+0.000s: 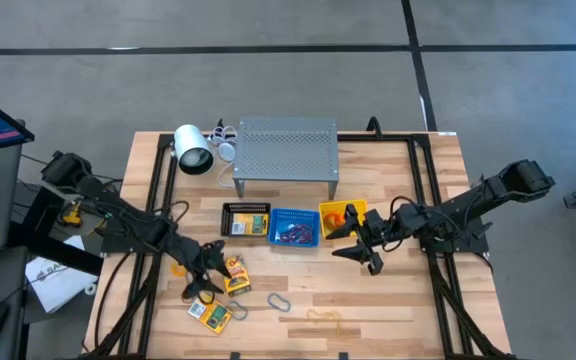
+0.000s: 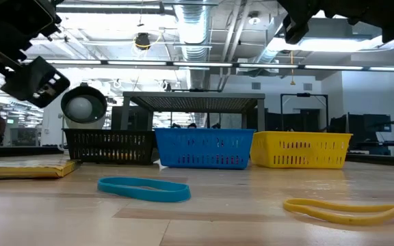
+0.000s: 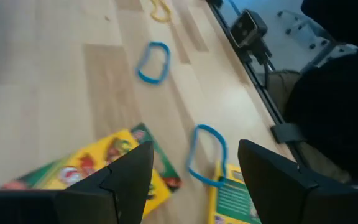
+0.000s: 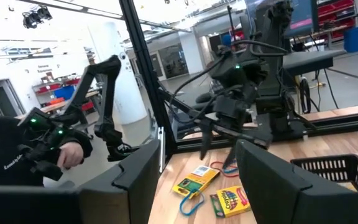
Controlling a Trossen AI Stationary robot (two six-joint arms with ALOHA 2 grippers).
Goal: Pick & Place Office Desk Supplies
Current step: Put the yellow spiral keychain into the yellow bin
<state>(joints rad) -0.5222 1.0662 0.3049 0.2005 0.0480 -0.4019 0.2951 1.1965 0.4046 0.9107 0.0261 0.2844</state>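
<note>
The left claw (image 1: 208, 277) hangs spread wide and empty above a crayon pack (image 1: 236, 274) and a blue band loop (image 1: 278, 301) at the counter's (image 1: 398, 310) seven o'clock. The right claw (image 1: 366, 243), also spread and empty, hovers near the yellow basket (image 1: 343, 218).

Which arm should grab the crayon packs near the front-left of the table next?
Left. The left gripper hovers open right over the crayon packs, with a blue band loop beside them. The right gripper is across the table by the yellow basket.
</note>
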